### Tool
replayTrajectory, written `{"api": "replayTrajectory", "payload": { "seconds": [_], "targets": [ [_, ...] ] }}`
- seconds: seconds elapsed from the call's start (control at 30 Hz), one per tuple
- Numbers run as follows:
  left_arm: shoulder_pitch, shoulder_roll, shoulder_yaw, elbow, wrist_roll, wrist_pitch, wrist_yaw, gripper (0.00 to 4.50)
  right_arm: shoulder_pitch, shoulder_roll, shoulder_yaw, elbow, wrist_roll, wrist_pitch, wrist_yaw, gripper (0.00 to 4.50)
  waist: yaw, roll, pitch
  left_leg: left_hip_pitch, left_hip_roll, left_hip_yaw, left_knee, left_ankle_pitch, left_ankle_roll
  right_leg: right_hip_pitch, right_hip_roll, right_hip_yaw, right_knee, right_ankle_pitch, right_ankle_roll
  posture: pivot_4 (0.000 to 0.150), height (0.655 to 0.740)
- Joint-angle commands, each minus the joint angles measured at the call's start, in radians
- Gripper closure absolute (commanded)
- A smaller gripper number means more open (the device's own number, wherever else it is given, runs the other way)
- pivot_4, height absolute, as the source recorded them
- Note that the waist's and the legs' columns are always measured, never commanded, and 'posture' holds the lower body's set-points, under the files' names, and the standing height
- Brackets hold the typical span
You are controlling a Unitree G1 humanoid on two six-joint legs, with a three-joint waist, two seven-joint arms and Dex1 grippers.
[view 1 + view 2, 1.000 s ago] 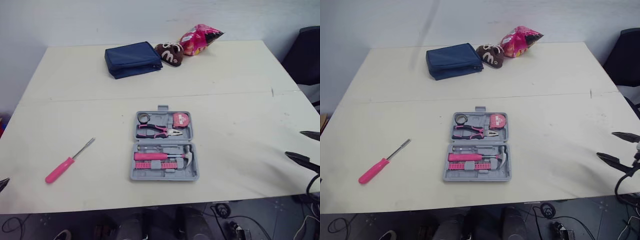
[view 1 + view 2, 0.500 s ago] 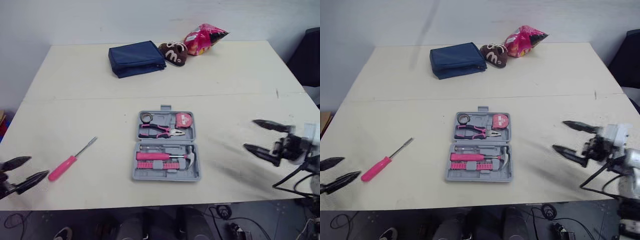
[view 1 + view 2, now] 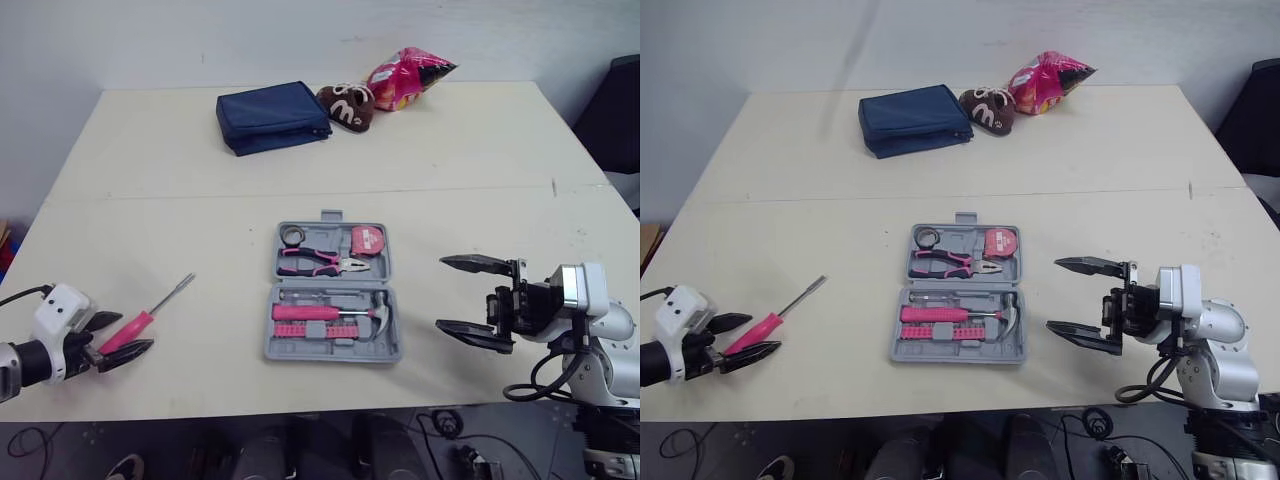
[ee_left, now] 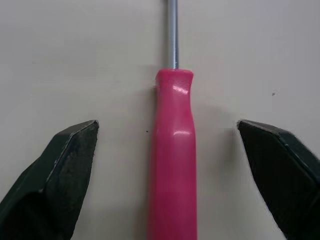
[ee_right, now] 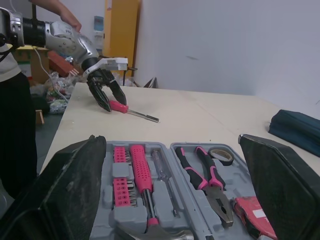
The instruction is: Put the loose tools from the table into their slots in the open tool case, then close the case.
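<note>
Table [image 3: 480, 160]: pale top with a seam across it; its near corners are cut off by the picture edges.
Tool case [image 3: 330, 355]: grey, lying open and flat at the table's middle, both halves facing up.
Blue pouch [image 3: 272, 117]: at the far edge, well apart from the case.
Snack bag [image 3: 408, 76]: pink, far edge; its print is too small to read.
Brown item [image 3: 347, 105]: touching the pouch and the bag, marked with a white "m"; what it is I cannot tell.
Right gripper [image 3: 440, 294]: spread wide and empty, just beside the case's right side.
Left gripper [image 3: 137, 331]: spread open, one finger on each side of the pink handle, a gap on both sides in the wrist view.
Screwdriver [image 3: 148, 319]: flat on the table, well left of the case; glossy pink handle, bare metal shaft pointing away toward the case; the handle's butt is cut off in the wrist view.
Far half of the case: tape roll [image 3: 290, 235], pliers [image 3: 318, 264], tape measure [image 3: 365, 240].
Near half of the case: hammer [image 3: 330, 313], pink bit strip [image 3: 310, 329].
</note>
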Motion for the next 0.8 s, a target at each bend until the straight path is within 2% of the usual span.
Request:
{"api": "replayTrajectory", "payload": {
  "seconds": [0.03,0.1,0.33,0.47,0.57,0.63,0.8],
  "targets": [
    [-0.006,-0.026,-0.021,-0.025,-0.002,0.008,0.010,0.26,0.006,-0.002,-0.012,-0.009,0.001,-0.014,0.010,0.02,0.001,0.000,0.000,0.000,0.000,0.000,0.000,0.000,0.000,0.000,0.000,0.000,0.000,0.000,0.000,0.150,0.7400],
    [0.002,-0.026,-0.028,-0.036,0.000,0.022,0.008,0.82,0.011,-0.003,-0.014,-0.008,-0.001,-0.017,0.014,0.00,0.004,0.000,0.000,0.000,0.000,0.000,0.000,0.000,0.000,0.000,0.000,0.000,0.000,0.000,0.000,0.150,0.7400],
    [0.075,0.008,-0.017,-0.070,0.020,0.094,0.016,3.94,0.029,-0.006,-0.023,-0.020,-0.004,-0.021,0.011,0.00,-0.001,0.001,0.000,0.000,-0.001,0.000,0.000,0.000,0.001,0.000,-0.001,0.000,0.000,0.000,0.000,0.150,0.7400],
    [0.064,0.000,-0.011,-0.078,0.034,0.043,0.024,3.96,0.035,-0.010,-0.027,-0.023,-0.007,-0.023,0.010,0.00,-0.002,0.001,0.000,0.001,-0.001,0.000,0.000,0.000,0.001,0.000,0.000,0.001,0.000,0.000,0.000,0.150,0.7400],
    [-0.021,-0.050,0.027,-0.158,-0.043,-0.091,-0.018,3.96,0.032,-0.022,-0.040,-0.020,-0.011,-0.023,0.001,0.00,0.000,0.001,0.000,0.000,-0.001,0.000,0.000,0.000,0.001,0.000,-0.001,0.001,0.000,0.000,0.000,0.150,0.7400],
    [-0.048,-0.043,0.026,-0.216,-0.060,-0.123,-0.055,3.96,0.031,-0.036,-0.053,-0.013,-0.008,-0.020,0.002,0.00,0.008,-0.004,0.000,-0.001,-0.001,-0.001,0.001,0.000,0.001,0.000,-0.001,0.000,0.000,0.000,0.000,0.150,0.7400],
    [-0.192,0.015,-0.084,-0.389,-0.134,-0.094,-0.140,3.96,0.047,-0.074,-0.069,0.034,-0.020,-0.050,0.048,0.00,0.024,-0.005,0.000,-0.001,-0.001,-0.001,0.002,0.000,0.001,0.000,-0.001,-0.001,0.000,0.000,0.000,0.150,0.7400]
  ]
}}
